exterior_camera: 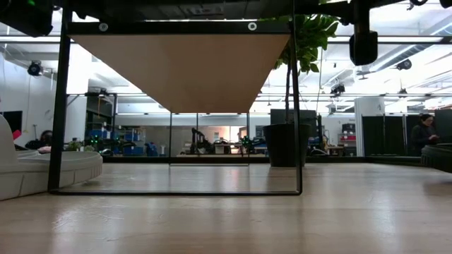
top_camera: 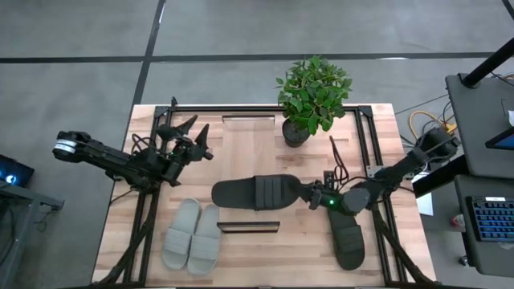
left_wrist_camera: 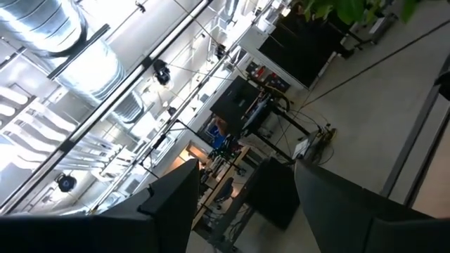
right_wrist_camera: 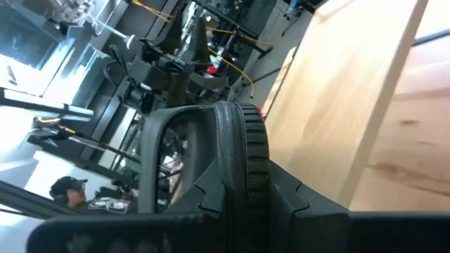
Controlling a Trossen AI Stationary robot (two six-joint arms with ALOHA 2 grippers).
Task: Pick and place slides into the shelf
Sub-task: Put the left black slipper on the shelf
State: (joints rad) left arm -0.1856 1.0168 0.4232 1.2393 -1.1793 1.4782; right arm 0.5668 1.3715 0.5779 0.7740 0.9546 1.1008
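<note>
A dark slide lies crosswise over the shelf's plank top, with my right gripper shut on its right end. Whether it rests on the plank or hangs just above it, I cannot tell. The low view shows the plank from below. The second dark slide lies on the tabletop near the right edge. The pale grey pair lies side by side on the tabletop, left of the shelf. My left gripper is open and empty over the table's left part, pointing about level. My right gripper pinches the dark slide's strap end between its two fingers, one on the ribbed sole side and one on the footbed side by the strap. The fingers come about level from the table's right side and lie along the slide. The slide lies flat, strap up.
A potted plant stands at the far side, right of the shelf. Dark metal frame rails run along the table's left and right sides. The shelf's end rails show at its near and far ends. Bare wood lies under the shelf.
</note>
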